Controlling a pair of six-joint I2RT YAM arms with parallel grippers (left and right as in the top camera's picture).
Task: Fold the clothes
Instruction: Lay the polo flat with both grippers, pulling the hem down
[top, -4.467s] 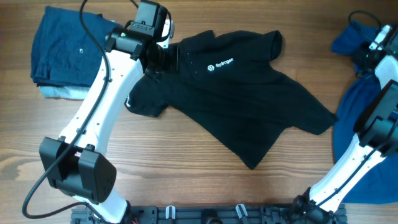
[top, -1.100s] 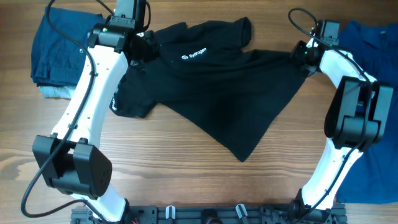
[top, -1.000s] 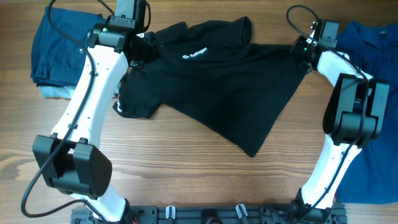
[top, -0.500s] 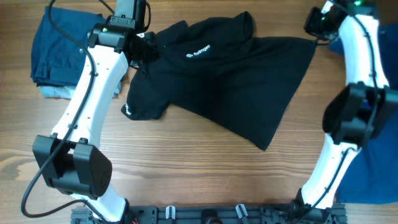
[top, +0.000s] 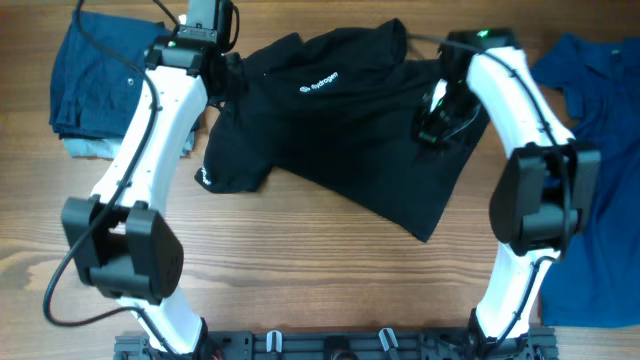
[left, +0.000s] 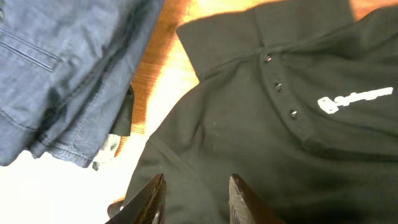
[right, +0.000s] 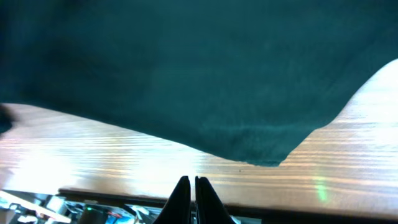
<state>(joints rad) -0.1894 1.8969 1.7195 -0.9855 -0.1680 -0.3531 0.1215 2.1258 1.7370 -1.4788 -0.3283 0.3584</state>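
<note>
Lying spread across the wooden bench (top: 300, 280), the black polo shirt (top: 350, 150) had its collar toward the far edge and its white logo (top: 320, 81) facing up. The left hand (left: 194, 190) hung over the shirt's shoulder beside the collar, its fingers apart with nothing pinched between them. The right hand (right: 191, 186) was above the shirt's other side, fingers pressed together and empty. Folded navy garments (top: 90, 60) sat at the bench's left end, and a bright blue shirt (top: 600, 130) lay at the right.

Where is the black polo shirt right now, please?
Overhead, the black polo shirt lies centrally, between the navy stack, left, and the blue shirt, right.
</note>
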